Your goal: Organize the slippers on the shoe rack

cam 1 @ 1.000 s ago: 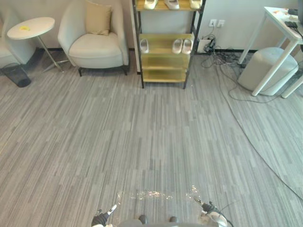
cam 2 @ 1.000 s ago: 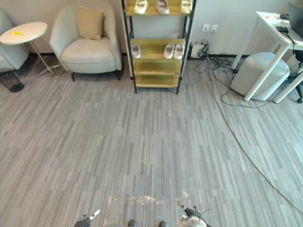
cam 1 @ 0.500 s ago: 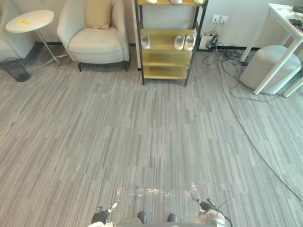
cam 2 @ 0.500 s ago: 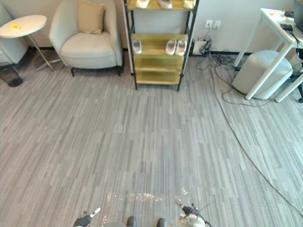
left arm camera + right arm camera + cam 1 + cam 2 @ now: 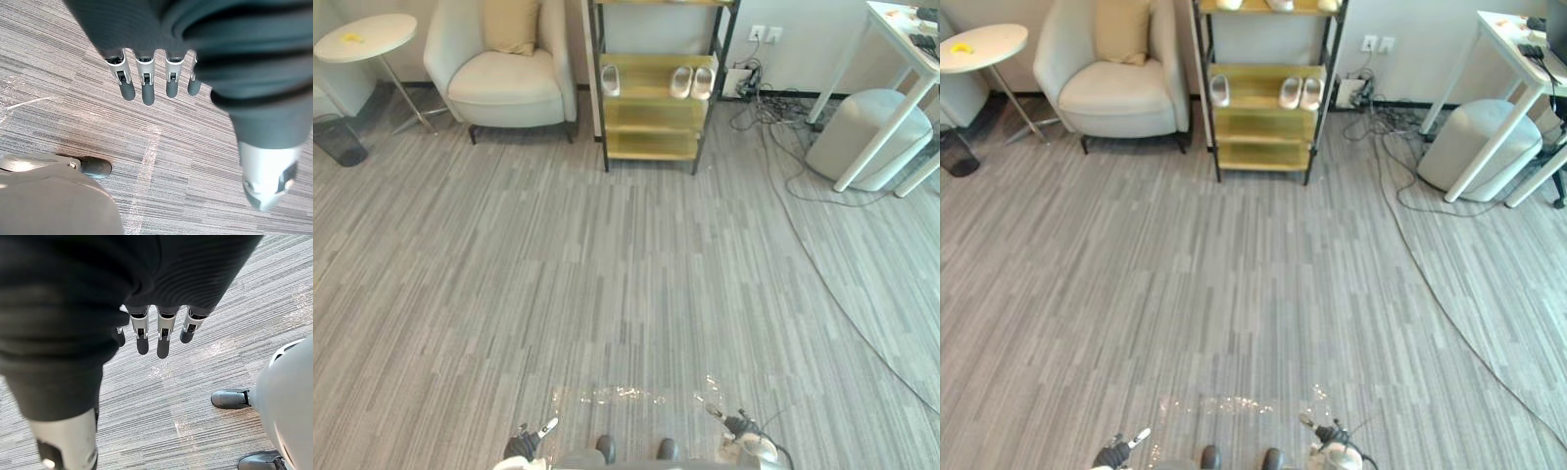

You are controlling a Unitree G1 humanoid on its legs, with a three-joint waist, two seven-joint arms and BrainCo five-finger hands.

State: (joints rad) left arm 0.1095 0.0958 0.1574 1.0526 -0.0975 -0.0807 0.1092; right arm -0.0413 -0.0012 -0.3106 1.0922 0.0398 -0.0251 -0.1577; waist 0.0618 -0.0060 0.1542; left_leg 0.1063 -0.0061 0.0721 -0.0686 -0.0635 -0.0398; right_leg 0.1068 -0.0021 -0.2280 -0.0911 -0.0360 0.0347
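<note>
Left eye view: slippers sit on the shoe rack, well apart from left hand and right hand; fingers straight, apart, empty.

Right hand, fingers straight, above grey floor.

Count from the head camera: 6 slippers, 1 shoe rack.
I make out 3 on the top shelf and 3 on the middle shelf; nearby, 2 armchairs, 1 cushion, 1 round side table, 1 grey pouffe.
</note>
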